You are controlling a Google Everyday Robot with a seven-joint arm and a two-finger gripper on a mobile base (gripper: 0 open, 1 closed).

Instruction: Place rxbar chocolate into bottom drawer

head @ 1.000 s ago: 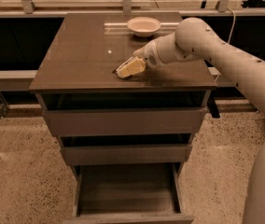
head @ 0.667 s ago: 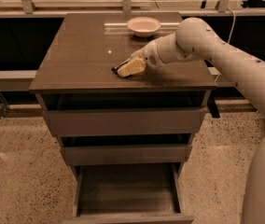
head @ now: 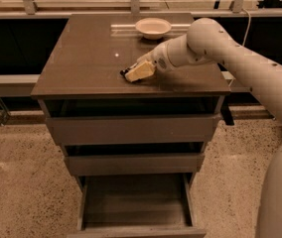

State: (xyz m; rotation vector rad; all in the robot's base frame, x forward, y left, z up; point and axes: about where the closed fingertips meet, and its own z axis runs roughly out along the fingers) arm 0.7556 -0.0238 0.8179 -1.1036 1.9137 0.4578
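Observation:
The rxbar chocolate [head: 125,74] shows only as a small dark edge on the cabinet top, near the front middle. My gripper [head: 139,72] rests low on the top, right over the bar, and covers most of it. The white arm reaches in from the right. The bottom drawer [head: 136,205] is pulled out below the two upper drawers, and its grey-brown tray holds nothing.
A white bowl [head: 153,28] stands at the back of the cabinet top [head: 81,58]. The two upper drawers [head: 131,129] stand slightly ajar. A dark rail and glass panels run behind the cabinet. Speckled floor lies on both sides.

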